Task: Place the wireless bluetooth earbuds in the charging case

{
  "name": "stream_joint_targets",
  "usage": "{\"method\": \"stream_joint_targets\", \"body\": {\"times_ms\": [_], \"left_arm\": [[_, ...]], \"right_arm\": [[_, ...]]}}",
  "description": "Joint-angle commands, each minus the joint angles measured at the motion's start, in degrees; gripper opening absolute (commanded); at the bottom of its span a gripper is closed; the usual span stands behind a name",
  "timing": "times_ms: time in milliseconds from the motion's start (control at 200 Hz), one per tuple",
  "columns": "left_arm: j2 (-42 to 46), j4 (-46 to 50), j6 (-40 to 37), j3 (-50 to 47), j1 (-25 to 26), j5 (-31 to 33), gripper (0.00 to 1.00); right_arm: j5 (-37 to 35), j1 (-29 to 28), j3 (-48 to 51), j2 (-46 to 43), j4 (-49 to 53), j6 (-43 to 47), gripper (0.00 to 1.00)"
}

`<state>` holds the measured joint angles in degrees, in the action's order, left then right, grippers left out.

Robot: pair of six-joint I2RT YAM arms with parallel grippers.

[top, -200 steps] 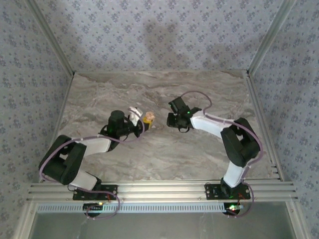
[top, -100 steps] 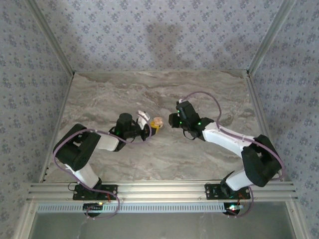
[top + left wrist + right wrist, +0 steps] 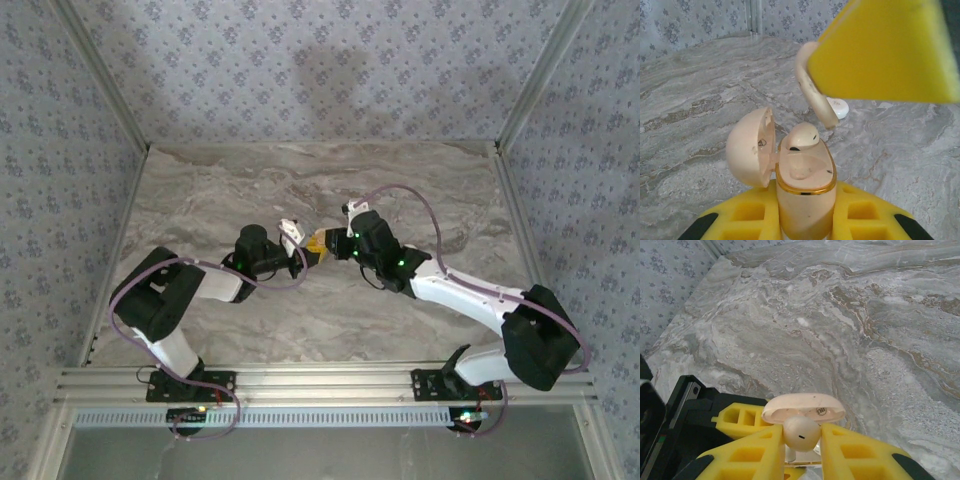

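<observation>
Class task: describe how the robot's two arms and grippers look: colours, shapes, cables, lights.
The left arm and right arm have white links between chunky black joints; a lilac cable loops along each. Small green lights glow on the right arm. The left gripper and right gripper have bright yellow fingers with square moulded pockets and black patches.

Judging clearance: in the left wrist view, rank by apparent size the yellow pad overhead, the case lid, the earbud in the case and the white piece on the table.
1. yellow pad, inflated by nearness
2. case lid
3. earbud in the case
4. white piece, farther off, so true size unsure
</observation>
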<state>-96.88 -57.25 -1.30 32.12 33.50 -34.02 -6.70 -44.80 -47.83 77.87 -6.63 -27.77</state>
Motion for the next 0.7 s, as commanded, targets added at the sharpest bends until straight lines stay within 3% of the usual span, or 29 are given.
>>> {"method": "stream_joint_targets", "body": {"times_ms": [0, 695], "left_arm": [[1.07, -3.24, -1.64, 1.28, 0.34, -0.34, 0.19], [4.77, -2.84, -1.79, 1.73, 0.54, -0.52, 0.19]], "right_arm": [[-2.48, -0.81, 0.42, -1.34, -2.32, 1.27, 0.26], [-2.0, -1.61, 0.1, 1.03, -5.09, 0.53, 0.26]]}}
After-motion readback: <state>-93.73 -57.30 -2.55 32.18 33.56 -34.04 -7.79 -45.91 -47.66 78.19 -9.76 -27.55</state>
